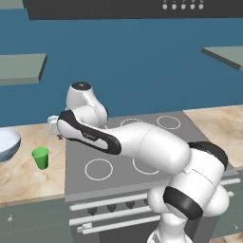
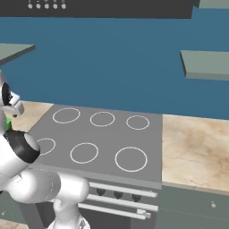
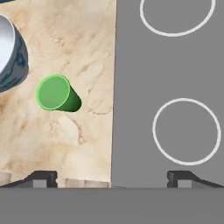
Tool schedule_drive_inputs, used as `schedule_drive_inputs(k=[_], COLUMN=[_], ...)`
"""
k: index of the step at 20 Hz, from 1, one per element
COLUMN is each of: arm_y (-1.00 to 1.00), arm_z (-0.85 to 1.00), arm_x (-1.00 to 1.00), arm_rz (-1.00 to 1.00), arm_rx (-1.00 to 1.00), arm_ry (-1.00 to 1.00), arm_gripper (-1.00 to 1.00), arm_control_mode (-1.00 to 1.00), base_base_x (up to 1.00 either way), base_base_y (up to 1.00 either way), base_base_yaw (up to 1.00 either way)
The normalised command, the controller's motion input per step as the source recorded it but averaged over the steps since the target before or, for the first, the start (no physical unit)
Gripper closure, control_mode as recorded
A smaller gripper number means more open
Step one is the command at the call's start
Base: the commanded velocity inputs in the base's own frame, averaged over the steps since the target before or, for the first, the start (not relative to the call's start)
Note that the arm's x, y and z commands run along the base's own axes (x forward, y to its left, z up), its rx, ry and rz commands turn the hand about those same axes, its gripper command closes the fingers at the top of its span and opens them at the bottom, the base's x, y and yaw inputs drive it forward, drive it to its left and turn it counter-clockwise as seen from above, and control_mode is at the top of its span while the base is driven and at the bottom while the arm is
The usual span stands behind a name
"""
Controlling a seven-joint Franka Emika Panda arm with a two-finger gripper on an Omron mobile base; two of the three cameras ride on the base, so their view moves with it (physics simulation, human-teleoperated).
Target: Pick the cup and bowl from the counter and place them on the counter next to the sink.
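Green cup (image 3: 53,92) waits upright beside the bowl (image 3: 11,54); the wide-open gripper (image 3: 111,178) must centre over it and descend.

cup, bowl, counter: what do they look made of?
All rendered, so by look only.
Cup: matte plastic, probably; flat bright green, no highlights.
Bowl: glazed ceramic or glossy plastic; pale shiny inside, darker blue-grey outside in the hand view.
Counter: polished marble or a marble-look laminate; beige with brown veining.
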Motion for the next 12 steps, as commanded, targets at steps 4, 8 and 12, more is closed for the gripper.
schedule_drive_inputs(k=[4,8,12], arm_y=[0.35,0.4,0.18], arm_z=[-0.16,0.0,0.0], arm_x=[0.44,0.31,0.16], arm_rz=[-0.04,-0.04,-0.03], arm_rx=[0.0,-0.02,0.0], arm_ry=[-0.03,0.04,0.02], arm_gripper=[-1.0,-1.0,-1.0], arm_control_mode=[-1.0,-1.0,-1.0], base_base_x=[0.0,0.0,0.0], base_base_y=[0.0,0.0,0.0], base_base_yaw=[0.0,0.0,0.0])
